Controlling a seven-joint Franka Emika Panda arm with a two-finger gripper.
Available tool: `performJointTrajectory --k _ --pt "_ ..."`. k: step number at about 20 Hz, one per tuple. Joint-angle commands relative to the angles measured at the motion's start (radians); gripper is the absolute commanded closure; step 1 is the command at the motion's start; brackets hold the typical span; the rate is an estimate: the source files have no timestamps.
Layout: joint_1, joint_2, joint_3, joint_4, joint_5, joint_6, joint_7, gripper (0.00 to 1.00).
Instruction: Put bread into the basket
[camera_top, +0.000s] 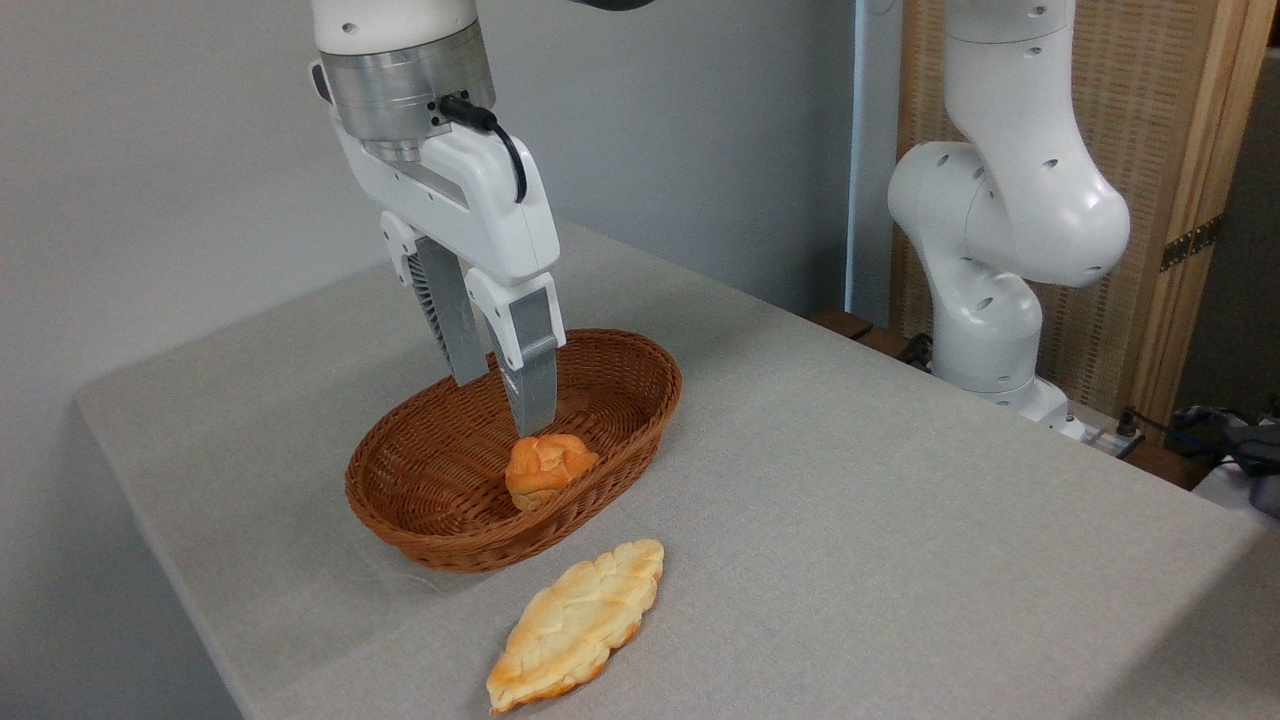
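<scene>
Hanging over the middle of the frame above the basket, the gripper, fingers spread fully with nothing between them, the nearer fingertip well above the small round bun that sits inside against the near wall. Lying outside, lower centre of the frame on the grey tablecloth, just in front of the basket's near rim and apart from it: the bread, flat, long axis running diagonally from lower left to upper right. Judged from this, the reach-and-grasp step not yet begun, the loaf untouched. Called for next: a shift toward the lower edge of the frame, a wrist turn to set the fingers across the loaf's narrow width near its middle, then a descent and a close. Afterwards, a drop into the free left half of the basket, away from the bun
</scene>
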Motion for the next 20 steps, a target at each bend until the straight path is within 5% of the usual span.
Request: performJointTrajectory --k 1,20 --pt "-0.006 -0.007 0.011 0.004 0.006 -0.021 0.020 0.00" --pt "-0.006 -0.011 0.034 0.004 -0.006 -0.019 0.020 0.00"
